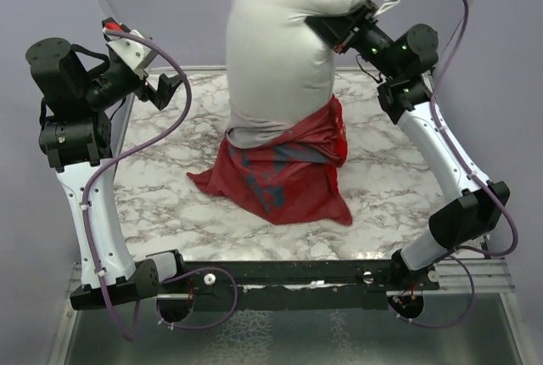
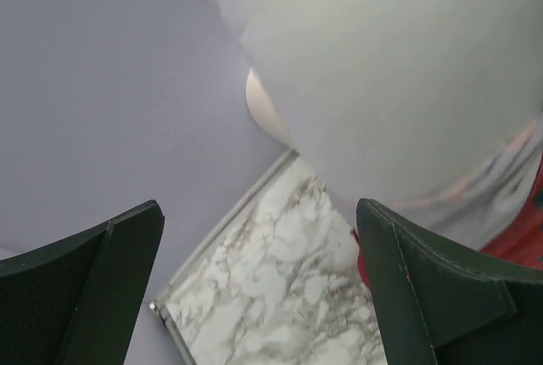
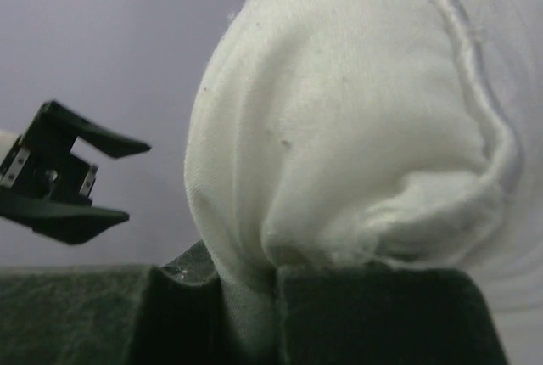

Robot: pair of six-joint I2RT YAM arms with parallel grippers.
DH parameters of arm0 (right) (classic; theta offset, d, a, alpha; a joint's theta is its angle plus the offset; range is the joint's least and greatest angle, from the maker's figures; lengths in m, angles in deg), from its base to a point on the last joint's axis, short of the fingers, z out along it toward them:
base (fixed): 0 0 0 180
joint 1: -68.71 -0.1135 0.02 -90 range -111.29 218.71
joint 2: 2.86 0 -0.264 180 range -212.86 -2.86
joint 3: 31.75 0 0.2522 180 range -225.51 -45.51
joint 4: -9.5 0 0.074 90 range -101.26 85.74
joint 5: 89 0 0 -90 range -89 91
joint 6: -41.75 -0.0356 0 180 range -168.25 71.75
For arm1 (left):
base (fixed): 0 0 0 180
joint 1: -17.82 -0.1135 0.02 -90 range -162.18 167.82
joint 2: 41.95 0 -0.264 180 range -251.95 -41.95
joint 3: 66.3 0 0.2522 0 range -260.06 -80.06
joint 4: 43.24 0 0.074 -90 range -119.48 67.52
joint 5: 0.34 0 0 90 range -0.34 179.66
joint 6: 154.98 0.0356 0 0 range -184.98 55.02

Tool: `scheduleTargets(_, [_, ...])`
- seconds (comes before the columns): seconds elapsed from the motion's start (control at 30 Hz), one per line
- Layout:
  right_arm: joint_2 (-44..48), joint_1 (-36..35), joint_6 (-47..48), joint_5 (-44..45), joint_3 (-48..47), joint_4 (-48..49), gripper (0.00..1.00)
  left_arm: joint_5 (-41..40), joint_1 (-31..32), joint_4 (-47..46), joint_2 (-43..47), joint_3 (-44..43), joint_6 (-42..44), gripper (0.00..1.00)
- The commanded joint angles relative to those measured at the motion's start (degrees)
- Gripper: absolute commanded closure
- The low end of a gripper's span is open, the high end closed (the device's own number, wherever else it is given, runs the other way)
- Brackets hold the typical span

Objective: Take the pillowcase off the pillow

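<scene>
The white pillow stands upright on end, and my right gripper is shut on a pinched fold of fabric near its top right. In the right wrist view the jaws clamp that fold of pillow. The red pillowcase is bunched around only the pillow's lower end and spreads over the table. My left gripper hangs open to the pillow's left, apart from it and holding nothing. From its wrist view the pillow fills the upper right, with a strip of pillowcase at the right edge.
The marble table top has a raised metal rim, and purple walls close in behind and to the left. A cream rounded thing peeks out behind the pillow. The left gripper shows at the left of the right wrist view.
</scene>
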Motion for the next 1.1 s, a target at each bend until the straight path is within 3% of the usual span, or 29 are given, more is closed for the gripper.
scheduleTargets(0.0, [-1.87, -9.64, 13.16, -10.52, -13.76, -1.36, 0.99, 5.72, 0.59, -8.90, 0.35, -3.77, -12.98, 0.01])
scheduleTargets(0.27, [-6.59, -21.37, 24.36, -13.12, -21.93, -14.30, 0.99, 9.93, 0.63, -20.77, 4.75, -3.04, -18.49, 0.01])
scheduleTargets(0.57, [-16.20, -31.61, 38.21, -8.54, -33.46, -31.99, 0.99, 12.76, 0.54, -20.98, 5.45, -7.40, -19.11, 0.01])
scheduleTargets(0.67, [-17.64, -33.38, 40.52, -8.55, -34.37, -33.05, 0.99, 13.47, 0.28, -21.07, 4.94, -8.10, -19.98, 0.01])
scheduleTargets(0.73, [-17.56, -34.55, 41.59, -8.38, -34.06, -32.39, 0.99, 13.86, 0.00, -16.78, 3.60, -9.50, -18.15, 0.01])
scheduleTargets(0.93, [-16.42, -35.01, 43.50, -7.20, -32.84, -32.09, 0.99, 11.40, -0.07, 11.52, -2.77, -15.70, 0.20, 0.01])
scheduleTargets(1.03, [-15.37, -34.99, 44.11, -6.84, -31.59, -31.71, 0.99, 9.80, -0.01, 17.49, -4.83, -15.51, 4.54, 0.04])
scheduleTargets(1.07, [-15.02, -34.97, 43.94, -6.34, -30.93, -31.28, 0.92, 9.48, 0.01, 18.36, -5.32, -15.22, 5.39, 0.09])
